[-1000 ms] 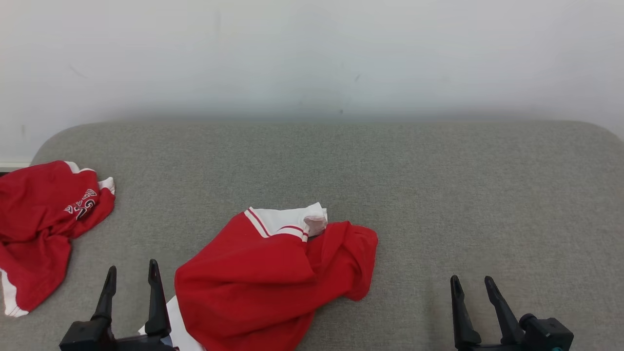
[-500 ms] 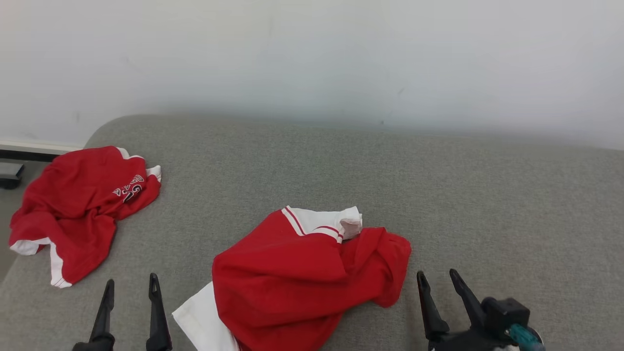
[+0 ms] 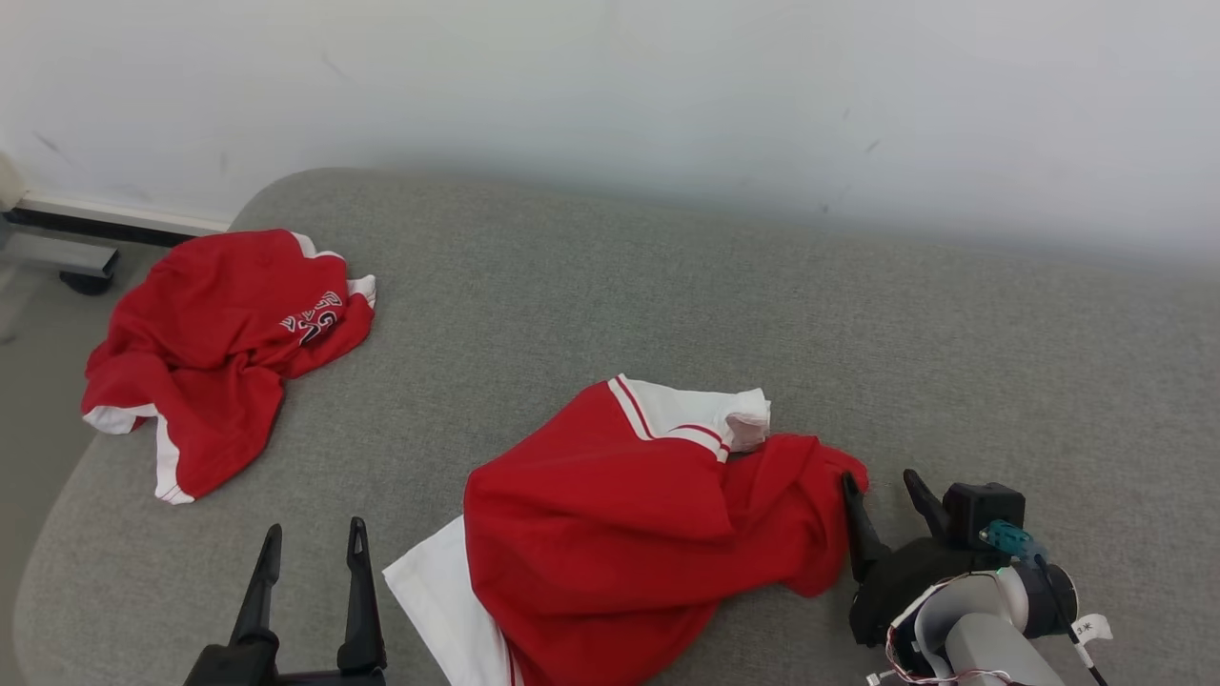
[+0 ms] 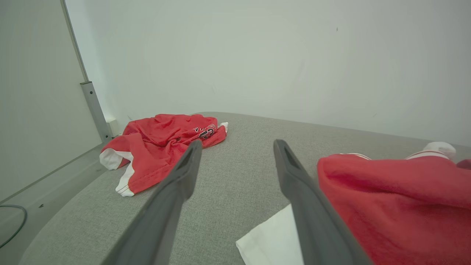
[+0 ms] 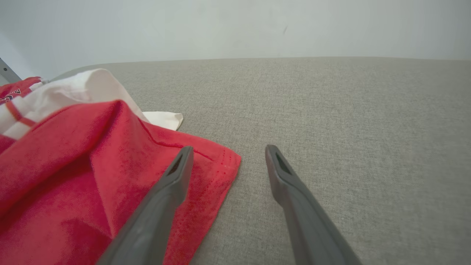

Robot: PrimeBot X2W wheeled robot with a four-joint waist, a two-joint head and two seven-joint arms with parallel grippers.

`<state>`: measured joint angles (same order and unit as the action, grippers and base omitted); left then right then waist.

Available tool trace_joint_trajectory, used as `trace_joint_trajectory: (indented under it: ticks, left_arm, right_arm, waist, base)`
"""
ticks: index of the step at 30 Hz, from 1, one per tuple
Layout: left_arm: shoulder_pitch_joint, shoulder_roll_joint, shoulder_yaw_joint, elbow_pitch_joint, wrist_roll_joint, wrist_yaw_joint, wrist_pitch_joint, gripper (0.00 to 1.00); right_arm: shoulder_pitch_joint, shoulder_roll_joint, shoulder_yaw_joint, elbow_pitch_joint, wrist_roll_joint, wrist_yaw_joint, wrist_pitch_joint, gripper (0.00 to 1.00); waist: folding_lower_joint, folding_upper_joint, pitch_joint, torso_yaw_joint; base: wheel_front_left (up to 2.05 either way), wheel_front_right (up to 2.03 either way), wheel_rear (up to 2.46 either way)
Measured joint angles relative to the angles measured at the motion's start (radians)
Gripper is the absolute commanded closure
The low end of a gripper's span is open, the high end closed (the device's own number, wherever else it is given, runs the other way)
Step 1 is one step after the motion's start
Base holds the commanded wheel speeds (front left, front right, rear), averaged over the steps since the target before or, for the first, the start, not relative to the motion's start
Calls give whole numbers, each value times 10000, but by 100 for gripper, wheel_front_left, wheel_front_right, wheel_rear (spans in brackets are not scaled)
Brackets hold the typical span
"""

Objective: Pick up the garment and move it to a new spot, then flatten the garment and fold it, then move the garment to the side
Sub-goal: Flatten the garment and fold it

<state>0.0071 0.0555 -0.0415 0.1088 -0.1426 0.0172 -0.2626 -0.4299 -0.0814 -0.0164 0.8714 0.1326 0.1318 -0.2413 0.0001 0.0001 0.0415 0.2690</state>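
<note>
We're on pick-up: garment [image 3: 629, 534] lies crumpled mid-bench [image 3: 610, 286], right pincer [image 3: 878, 477] released with one finger over its 3 o'clock hem, left pincer [image 3: 315, 526] released at its 9 o'clock, so next we lower and clench that hem.

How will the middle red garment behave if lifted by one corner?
Likely floppy: the garment lies in soft crumpled folds, so it should drape. Probably light: its hem looks thin. It may drag on the textured grey surface.
</note>
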Motion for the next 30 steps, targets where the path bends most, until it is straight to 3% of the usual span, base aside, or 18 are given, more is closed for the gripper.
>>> trace_joint_trajectory:
  ticks: [9,10,11,20,30]
  left_arm:
    - [-162,-23,-222,151,-165,19,0,0]
    - [-162,-25,-228,157,-178,21,0,0]
    - [-163,-27,-222,161,-188,31,0,0]
    - [-175,-36,-107,228,-253,86,0,0]
    - [-121,-40,29,322,-355,100,0,0]
  right_arm:
    - [-961,2,73,2194,-125,0,-94,0]
    - [-1050,2,90,2309,-123,0,-113,57]
    - [-1133,2,111,2408,-115,0,-142,100]
    - [-1907,-593,326,1935,-10,0,-194,100]
    - [-2842,-2282,1047,-765,696,0,-203,100]
  waist:
    - [0,0,328,429]
    - [-1,0,350,442]
    - [0,0,367,446]
    - [0,0,394,189]
    - [0,0,173,-326]
  base:
    - [0,0,0]
    - [0,0,0]
    - [0,0,0]
    - [0,0,0]
    - [0,0,0]
